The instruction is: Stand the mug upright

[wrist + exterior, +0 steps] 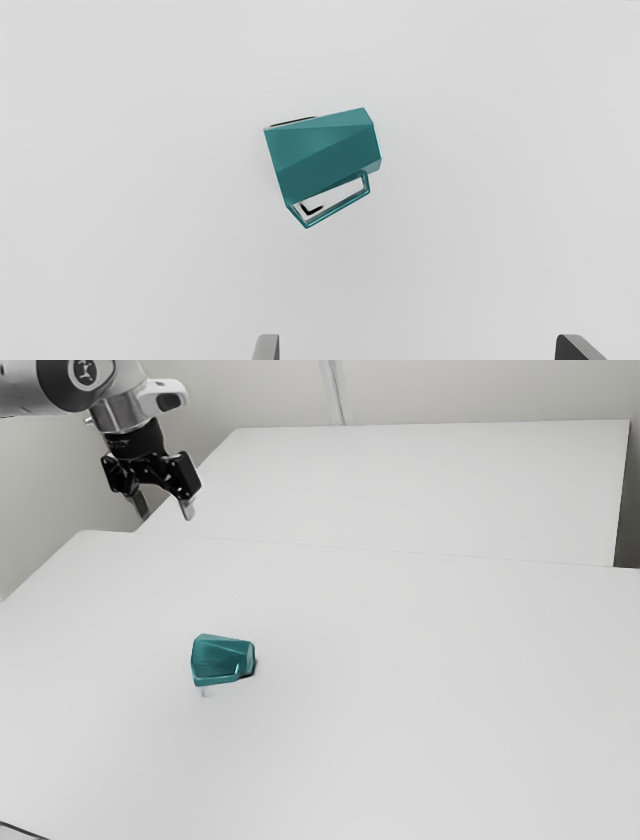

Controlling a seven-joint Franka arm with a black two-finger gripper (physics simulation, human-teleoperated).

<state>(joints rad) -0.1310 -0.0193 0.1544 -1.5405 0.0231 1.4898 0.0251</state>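
My gripper hangs in the air at the exterior view's upper left, well above the table and apart from the mug. A teal faceted mug lies on its side on the white table. In the wrist view the two fingertips of the gripper stand wide apart with nothing between them. Beyond them the mug shows its long side, and its angular handle is on the side facing the fingers. The inside of the mug is hidden.
The white tabletop spreads around the mug. Behind it stands another large white surface, with pale walls at the back. A thin dark line crosses the exterior view's lower left corner.
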